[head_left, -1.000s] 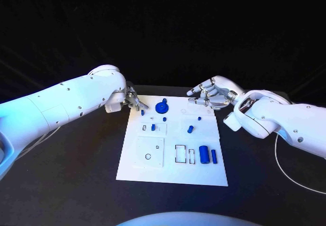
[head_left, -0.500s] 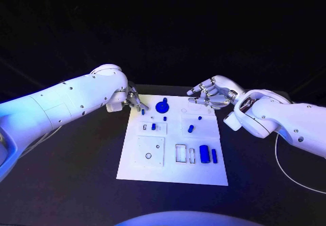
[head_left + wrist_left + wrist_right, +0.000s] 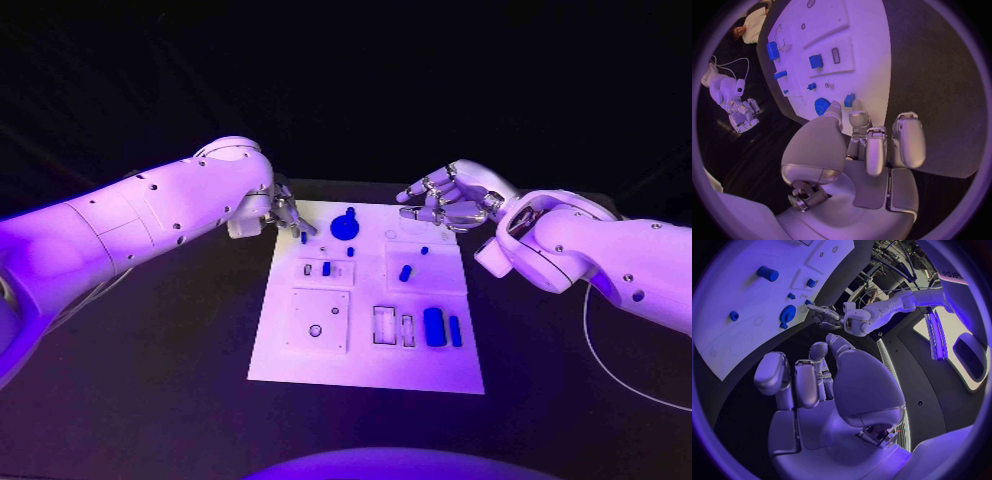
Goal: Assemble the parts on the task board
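Head view shows our left hand [image 3: 284,216] at the far left corner of the white board [image 3: 368,360], fingers curled beside a small blue peg [image 3: 303,238]; we cannot tell whether it grips it. Our right hand [image 3: 447,203] hovers over the far right corner, fingers loosely curled, holding nothing. Blue parts sit on the board: a round knob [image 3: 345,227] and a cylinder [image 3: 433,322].

Left hand [image 3: 283,217] fingertips overlap task board [image 3: 366,352] far-left corner; contact with small blue part [image 3: 304,238] there too small to tell. Right arm cut off at right edge.
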{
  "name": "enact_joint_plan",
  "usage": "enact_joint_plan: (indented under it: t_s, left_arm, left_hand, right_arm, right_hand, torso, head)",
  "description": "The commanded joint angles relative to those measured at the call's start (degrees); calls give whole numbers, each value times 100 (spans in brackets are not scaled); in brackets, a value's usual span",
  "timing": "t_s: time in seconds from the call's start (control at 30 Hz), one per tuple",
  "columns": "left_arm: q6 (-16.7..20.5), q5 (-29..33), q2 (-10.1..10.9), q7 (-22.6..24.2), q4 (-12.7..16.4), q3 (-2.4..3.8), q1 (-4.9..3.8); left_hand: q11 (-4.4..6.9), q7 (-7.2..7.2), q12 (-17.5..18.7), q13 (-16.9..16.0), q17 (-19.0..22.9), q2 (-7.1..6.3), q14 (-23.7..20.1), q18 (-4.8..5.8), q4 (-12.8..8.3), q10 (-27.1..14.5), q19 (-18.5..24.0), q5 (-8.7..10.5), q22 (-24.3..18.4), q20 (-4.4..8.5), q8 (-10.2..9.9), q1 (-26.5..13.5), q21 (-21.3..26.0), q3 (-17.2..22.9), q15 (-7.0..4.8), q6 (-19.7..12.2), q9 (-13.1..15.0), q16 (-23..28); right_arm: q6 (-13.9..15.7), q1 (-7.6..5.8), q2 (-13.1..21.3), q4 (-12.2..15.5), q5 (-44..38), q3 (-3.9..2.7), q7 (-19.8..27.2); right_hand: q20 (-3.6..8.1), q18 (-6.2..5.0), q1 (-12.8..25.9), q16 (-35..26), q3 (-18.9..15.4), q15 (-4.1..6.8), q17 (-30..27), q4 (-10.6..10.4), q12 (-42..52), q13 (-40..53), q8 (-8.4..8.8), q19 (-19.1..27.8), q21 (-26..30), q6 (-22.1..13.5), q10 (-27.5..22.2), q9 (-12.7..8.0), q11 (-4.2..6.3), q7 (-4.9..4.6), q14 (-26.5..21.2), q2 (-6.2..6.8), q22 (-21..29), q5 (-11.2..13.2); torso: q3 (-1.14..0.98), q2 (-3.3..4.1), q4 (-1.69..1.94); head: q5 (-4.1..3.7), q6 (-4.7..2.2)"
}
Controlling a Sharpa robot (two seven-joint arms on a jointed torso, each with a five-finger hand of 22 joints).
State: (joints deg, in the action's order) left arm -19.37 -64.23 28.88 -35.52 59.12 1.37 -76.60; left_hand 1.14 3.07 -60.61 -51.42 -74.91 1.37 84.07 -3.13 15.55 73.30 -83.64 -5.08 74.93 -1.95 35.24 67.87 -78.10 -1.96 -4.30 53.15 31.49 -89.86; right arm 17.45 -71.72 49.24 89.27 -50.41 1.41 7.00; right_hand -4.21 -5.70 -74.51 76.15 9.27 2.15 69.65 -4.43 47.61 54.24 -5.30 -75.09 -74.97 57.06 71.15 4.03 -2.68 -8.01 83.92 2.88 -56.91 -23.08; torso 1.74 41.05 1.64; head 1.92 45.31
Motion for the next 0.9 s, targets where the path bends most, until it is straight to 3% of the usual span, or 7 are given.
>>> enact_joint_plan:
  t_s: [0.03, 0.53, 0.9]
  left_arm:
    - [-70, 58, -18, 51, -10, -1, 1]
    - [-71, 160, -72, 21, -116, -17, 11]
    - [-189, 198, -113, -13, -191, -55, 15]
  left_hand:
    - [16, -32, -20, -3, -1509, 15, 593, -25, -8, 20, -32, -27, 235, 22, 33, 76, -31, -17, -38, -1, 20, -14]
    - [43, -60, -16, 12, -1509, 250, 593, -23, -92, 35, -37, -36, 254, 48, 97, 337, -32, 116, -63, -68, 159, -14]
    - [43, -61, -14, 15, -1509, 258, 593, -22, -94, 34, -39, -36, 258, 48, 98, 344, -36, 123, -63, -70, 163, -14]
  right_arm:
    - [-79, 5, -10, -6, -18, 0, 40]
    - [-96, 6, -21, -19, -8, 0, 46]
    - [-105, 7, -27, -24, 2, 0, 41]
  right_hand:
    - [-10, -61, 74, -36, 23, -43, -5, -23, -34, -6, 1, 33, 39, -32, -51, -7, -1, -1, 212, 4, 5, -13]
    - [-11, -66, 79, -43, 31, -44, -9, -30, -39, -10, 1, 44, 54, -35, -55, -7, -1, -2, 209, 2, 30, -25]
    - [-11, -67, 83, -47, 35, -44, -12, -34, -38, -10, 1, 47, 59, -36, -54, -7, -1, -2, 208, -1, 39, -29]
  torso:
    - [1, 0, 0]
    - [6, -1, -1]
    - [4, -2, 4]
  head:
    - [7, 15]
    - [-16, 50]
    - [-12, 55]
